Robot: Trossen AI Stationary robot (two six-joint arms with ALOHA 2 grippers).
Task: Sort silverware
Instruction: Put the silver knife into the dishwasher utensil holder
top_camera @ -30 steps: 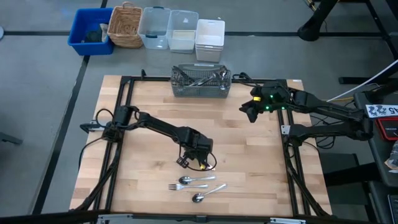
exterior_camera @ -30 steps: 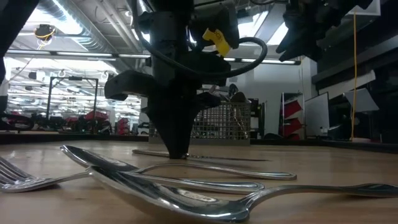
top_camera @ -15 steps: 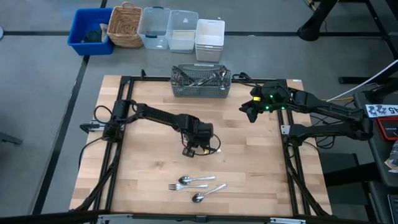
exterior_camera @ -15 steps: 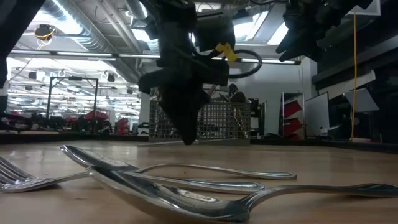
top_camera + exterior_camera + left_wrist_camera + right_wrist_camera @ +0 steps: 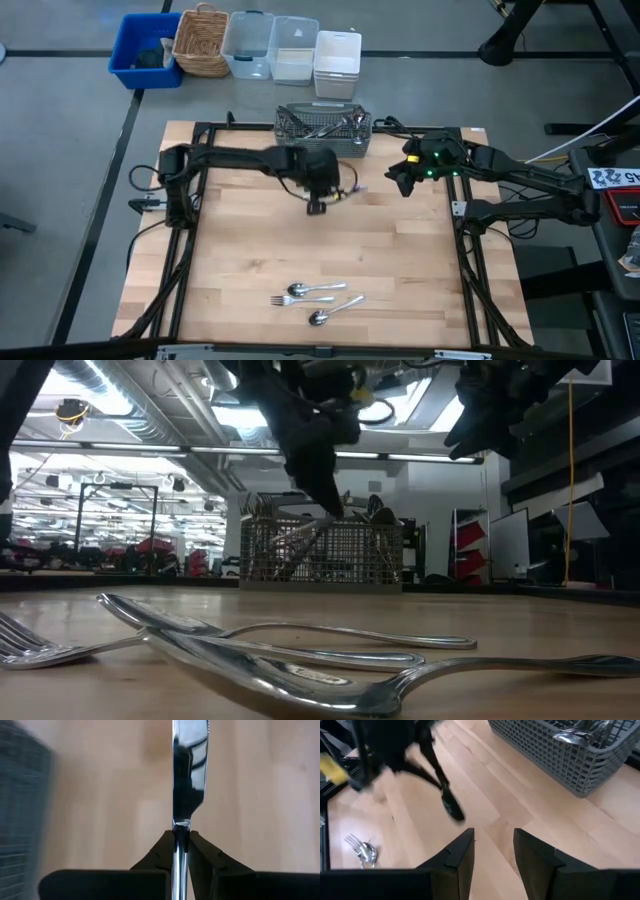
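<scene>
Now the left claw, clamped on a knife, has risen from the counter toward the basket, while the right claw waits open.

Knife: polished, mirror-bright metal.
Table: light wood planks, smooth matt.
Basket: grey mesh, matt.
</scene>
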